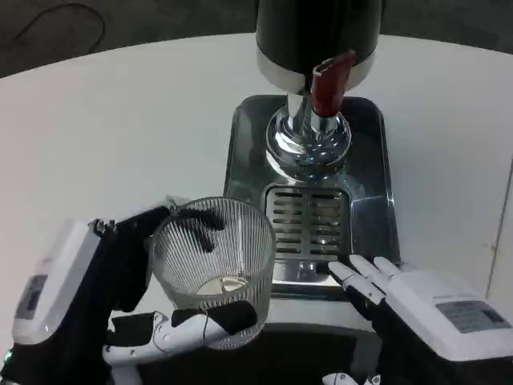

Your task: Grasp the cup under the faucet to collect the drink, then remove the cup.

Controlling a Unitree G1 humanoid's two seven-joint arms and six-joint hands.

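A white table (120, 136) with a rounded far edge fills most of the frame, its matte surface evenly lit and nearly shadowless across the left and middle. Beyond that curved edge, along the top of the frame, lies a dark grey floor (176, 16). In the upper left corner a thin black cable (56, 20) loops across that floor. At the far right a faint straight seam (501, 224) runs down the tabletop, with a slightly brighter white strip to its right. Along the bottom edge, near the middle, the surface gives way to a dark, shadowed area.
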